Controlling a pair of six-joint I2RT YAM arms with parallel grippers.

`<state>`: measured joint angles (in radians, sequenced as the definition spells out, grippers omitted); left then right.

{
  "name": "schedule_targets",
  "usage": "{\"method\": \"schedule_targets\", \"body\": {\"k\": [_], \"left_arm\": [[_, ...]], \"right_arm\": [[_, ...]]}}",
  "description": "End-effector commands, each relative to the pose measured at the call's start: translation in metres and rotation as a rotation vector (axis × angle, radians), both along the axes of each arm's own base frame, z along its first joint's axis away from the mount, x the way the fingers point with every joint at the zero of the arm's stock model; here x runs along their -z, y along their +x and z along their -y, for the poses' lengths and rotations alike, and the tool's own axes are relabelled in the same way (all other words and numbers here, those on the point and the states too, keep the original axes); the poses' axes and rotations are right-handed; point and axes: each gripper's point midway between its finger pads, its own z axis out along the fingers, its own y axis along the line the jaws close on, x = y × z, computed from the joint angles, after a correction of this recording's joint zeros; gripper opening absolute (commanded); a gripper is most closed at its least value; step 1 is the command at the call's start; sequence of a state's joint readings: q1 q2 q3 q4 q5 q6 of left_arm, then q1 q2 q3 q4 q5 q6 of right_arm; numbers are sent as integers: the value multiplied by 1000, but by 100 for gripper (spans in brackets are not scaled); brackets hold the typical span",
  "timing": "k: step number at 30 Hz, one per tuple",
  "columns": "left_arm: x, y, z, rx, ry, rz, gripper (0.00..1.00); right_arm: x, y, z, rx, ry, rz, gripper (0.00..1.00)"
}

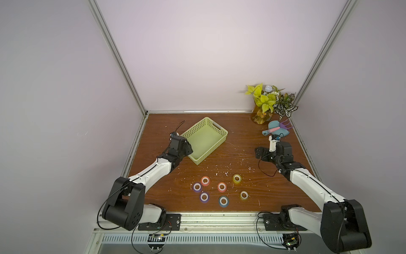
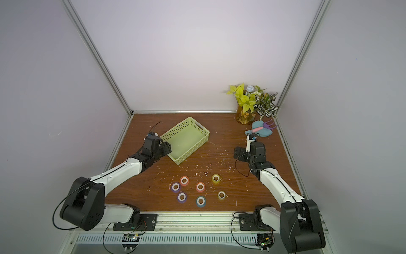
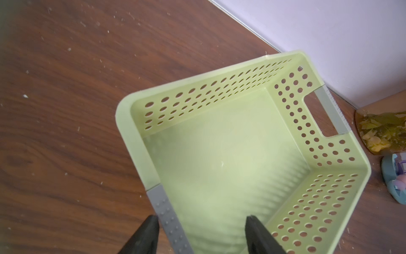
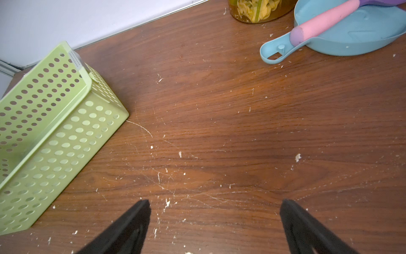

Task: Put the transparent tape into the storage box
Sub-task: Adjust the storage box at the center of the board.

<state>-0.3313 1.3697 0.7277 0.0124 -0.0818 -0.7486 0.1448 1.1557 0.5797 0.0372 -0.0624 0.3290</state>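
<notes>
**Claw-to-task geometry.** The left claw point(image 3: 201, 220) sits at the near short end of the storage box point(image 1: 212, 150). Its fingers point(image 3: 142, 237) straddle the grey handle strip point(image 3: 167, 209) of the rim. One is outside and just beside the strip, the other inside over the box floor and apart from the wall. The jaws are partly parted and not clamped on the rim. The box's long axis runs straight ahead of this claw, slanting toward the far wall, and nothing lies inside the box.

The right claw point(image 4: 215, 204) is released and spread wide with nothing between the fingers. It hangs above bare surface point(image 4: 219, 132), with the box off to one side and well apart.

The transparent tape point(image 1: 222, 187) — seven rolls lying flat, cores up — is clustered behind both claws, toward the arm bases and between the two arms. The orange-red roll point(image 1: 205, 181) lies nearest the left claw and the yellow roll point(image 1: 237, 178) nearest the right. The two gaps look about equal in both top views.

Judgement: with the left claw busy at the rim, the free right claw seems the likelier fetcher, and it must draw back and inward. Alternatively the box could be dragged back along its long axis — toward the rolls.
</notes>
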Motion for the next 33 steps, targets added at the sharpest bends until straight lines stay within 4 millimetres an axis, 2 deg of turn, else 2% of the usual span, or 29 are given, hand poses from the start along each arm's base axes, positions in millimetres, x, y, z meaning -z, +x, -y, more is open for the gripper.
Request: {"method": "schedule_targets", "body": {"k": [1, 9, 12, 17, 25, 33], "left_arm": [[3, -4, 0, 1, 44, -33, 56], [11, -15, -13, -22, 114, -59, 54], [14, -15, -10, -6, 109, -63, 49], [16, -14, -5, 20, 94, -58, 33], [10, -8, -1, 46, 102, -46, 18], [11, 9, 17, 135, 115, -69, 12]], "right_arm": [[-18, 6, -5, -20, 2, 37, 99], [-14, 2, -8, -34, 14, 21, 99], [-13, 1, -9, -36, 13, 16, 99], [-15, -2, -8, -37, 6, 14, 98], [-15, -7, -19, -65, 16, 0, 96], [-11, -13, -33, -90, 5, -24, 94]]}}
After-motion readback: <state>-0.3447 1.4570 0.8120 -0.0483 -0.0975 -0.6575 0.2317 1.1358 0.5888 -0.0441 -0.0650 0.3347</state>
